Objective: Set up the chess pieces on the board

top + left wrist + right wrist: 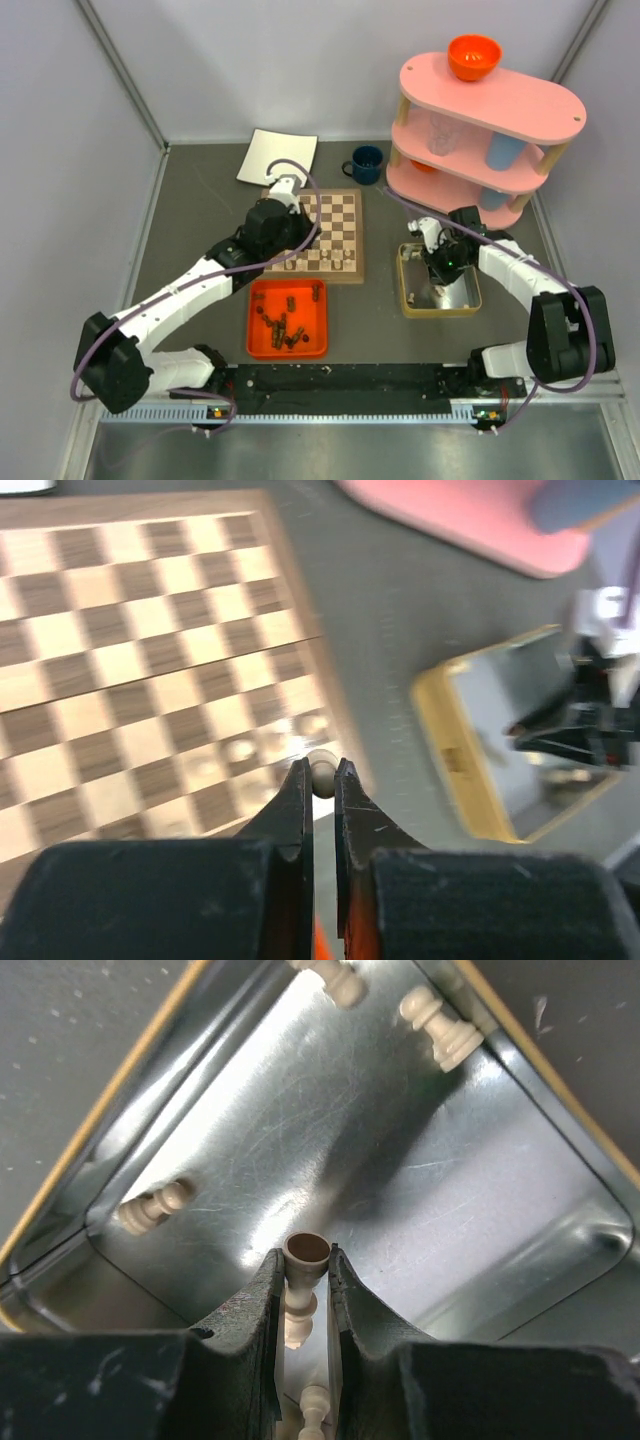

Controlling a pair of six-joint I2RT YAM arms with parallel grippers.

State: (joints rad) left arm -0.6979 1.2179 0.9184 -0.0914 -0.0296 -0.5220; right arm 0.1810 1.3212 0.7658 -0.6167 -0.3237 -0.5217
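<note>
The board (335, 215) lies mid-table with several pale chess pieces (322, 262) along its near rows. My left gripper (305, 243) hovers over the board's near part. In the left wrist view the gripper (320, 770) is shut on a pale round-headed piece (322, 776) above the board's (150, 660) near right edge. My right gripper (445, 268) is down inside the metal tin (405, 290). In the right wrist view the gripper (305, 1257) is shut on a pale piece (307, 1248) held base-up. More pale pieces (155, 1207) lie in the tin (420, 1160).
A red tray (255, 342) with several dark pieces (283, 322) sits in front of the board. A blue mug (366, 164) and a white sheet (277, 155) lie behind it. A pink tiered shelf (520, 100) with an orange bowl (473, 56) stands back right.
</note>
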